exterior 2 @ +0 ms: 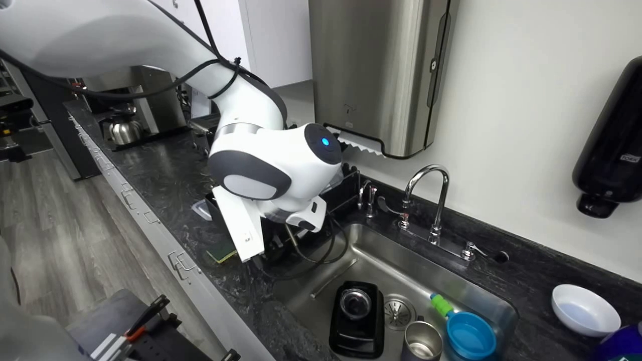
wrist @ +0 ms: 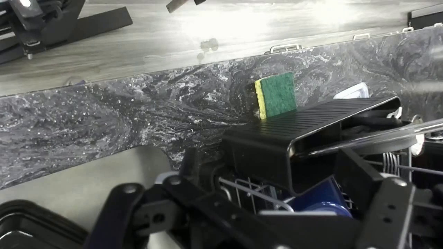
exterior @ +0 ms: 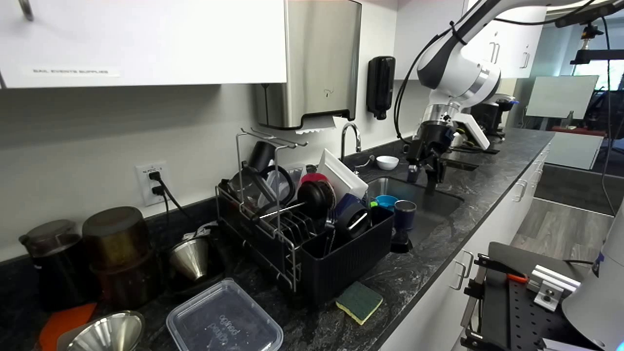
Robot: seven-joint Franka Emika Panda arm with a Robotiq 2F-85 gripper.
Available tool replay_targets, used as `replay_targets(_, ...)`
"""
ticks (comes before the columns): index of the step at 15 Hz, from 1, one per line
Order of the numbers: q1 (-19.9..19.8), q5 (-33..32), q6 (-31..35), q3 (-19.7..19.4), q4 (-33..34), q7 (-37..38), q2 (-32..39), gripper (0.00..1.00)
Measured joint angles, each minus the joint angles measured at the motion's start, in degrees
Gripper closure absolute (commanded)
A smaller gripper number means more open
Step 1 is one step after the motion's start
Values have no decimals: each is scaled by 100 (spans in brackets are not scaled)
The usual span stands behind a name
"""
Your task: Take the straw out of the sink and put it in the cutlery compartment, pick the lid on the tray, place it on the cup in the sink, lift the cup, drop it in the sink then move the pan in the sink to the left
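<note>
Wrist view: gripper (wrist: 273, 165) spread wide, empty. The sink (exterior 2: 396, 276) holds a straw (exterior 2: 334, 278), a cup (exterior 2: 423, 342), a lid (exterior 2: 355, 304) on a black tray (exterior 2: 356, 335), and a blue pan (exterior 2: 470, 335) near one corner.

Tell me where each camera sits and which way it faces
In an exterior view: above the counter by the dish rack, facing lengthwise toward the sink; arm, gripper and base show.
In an exterior view: past the sink, facing roughly the opposite way, down onto the drain; arm at upper left, gripper hard to make out.
Wrist view: beside the gripper, facing down past the sponge to the floor; gripper fingers along the bottom.
Both exterior views share the sink, tap and white bowl; all three show the sponge.
</note>
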Motion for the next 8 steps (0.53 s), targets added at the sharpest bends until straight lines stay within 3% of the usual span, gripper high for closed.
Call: replay_targets(8,281,127,1491,222,-185,226,-9,0)
